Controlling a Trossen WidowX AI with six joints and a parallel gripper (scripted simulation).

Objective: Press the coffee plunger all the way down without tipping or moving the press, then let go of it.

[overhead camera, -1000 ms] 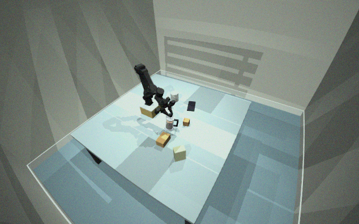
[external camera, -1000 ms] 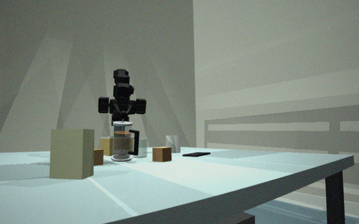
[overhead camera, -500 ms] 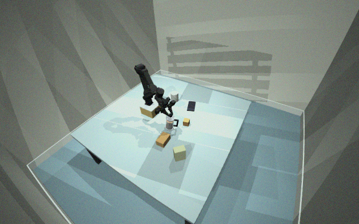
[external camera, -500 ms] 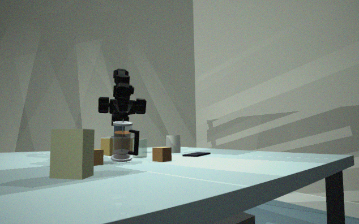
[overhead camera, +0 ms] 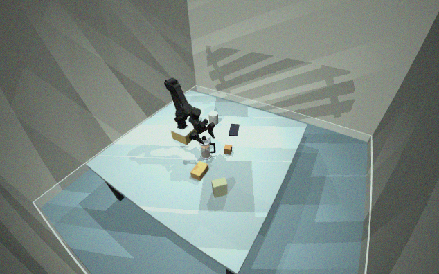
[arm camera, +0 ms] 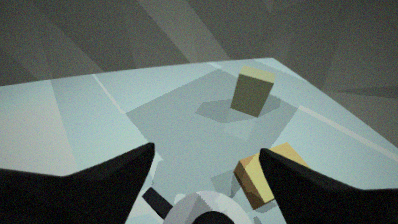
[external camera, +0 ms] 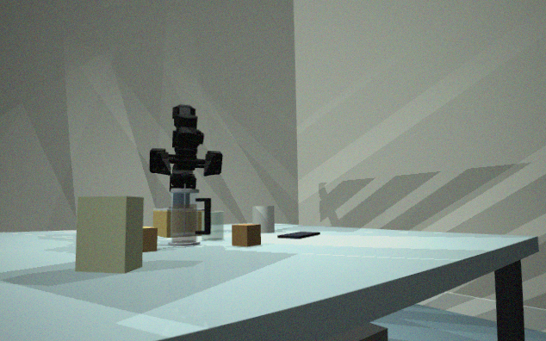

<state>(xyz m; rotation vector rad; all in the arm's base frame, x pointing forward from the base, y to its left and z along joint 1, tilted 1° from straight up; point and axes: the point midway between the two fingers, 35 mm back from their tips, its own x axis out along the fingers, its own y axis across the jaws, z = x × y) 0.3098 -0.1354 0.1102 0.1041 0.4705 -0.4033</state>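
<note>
The tool [arm camera: 205, 165] is spread wide, its two dark wedge-shaped fingers standing well apart with nothing held between them. Just below it, the round grey lid of the coffee press [external camera: 184, 217] is seen at the bottom edge of the wrist view, with a dark spot at its centre that is probably the plunger knob, though the view cuts it off.

The press is seen standing upright on the counter [external camera: 357, 267], directly beneath the tool, its black handle turned to one side. No rod is seen standing above the lid in the exterior view, so the plunger is judged to be fully down and the letting-go step is judged to be in hand. A straight lift away is called for next, so that the fingers are kept off the lid and handle.

The press is a clear, smooth cylinder with a dark fill and a metal-grey top. Around it are matte, hard-edged blocks: a tall olive block [external camera: 108, 233], a flat orange block [overhead camera: 199, 170], a small orange cube [external camera: 245, 234], a pale cylinder [external camera: 263, 218] and a thin dark slab [external camera: 298, 235].
</note>
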